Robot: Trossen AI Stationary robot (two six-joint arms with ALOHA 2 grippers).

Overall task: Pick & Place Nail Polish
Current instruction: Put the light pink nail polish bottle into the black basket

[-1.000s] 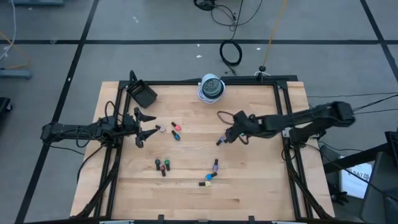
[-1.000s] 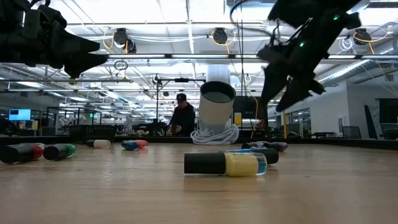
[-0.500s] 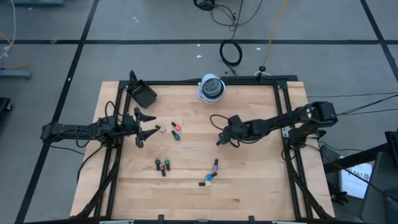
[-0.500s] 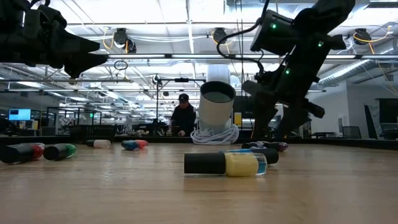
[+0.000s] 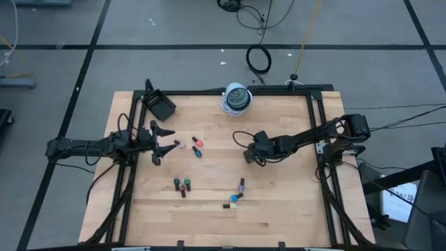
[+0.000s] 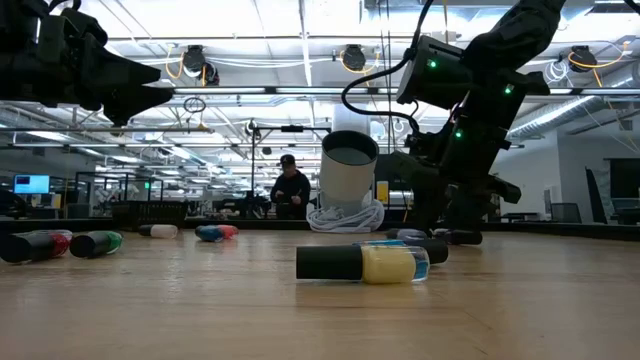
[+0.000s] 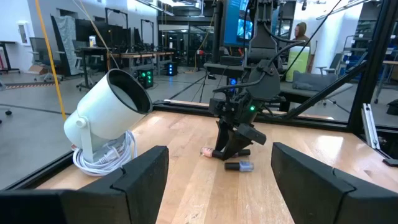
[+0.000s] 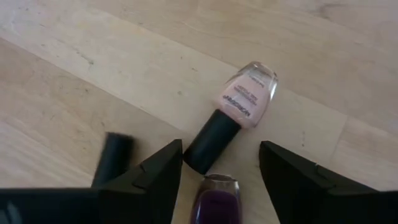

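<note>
The right tool (image 8: 217, 177) hangs open, holding nothing, over a small pale pink glass nail polish bottle with a black cap (image 8: 233, 121) lying on the wooden tabletop (image 8: 74, 68); it looks light, hard and slippery, so pinch its cap.

There is a small dark print on the side of the pale pink nail polish bottle (image 8: 244, 98), lying on the bench (image 8: 93, 56) with its black cap toward a purple bottle (image 8: 214, 202). The print runs along the bottle's body in a few short lines, too small and blurred to read.
</note>
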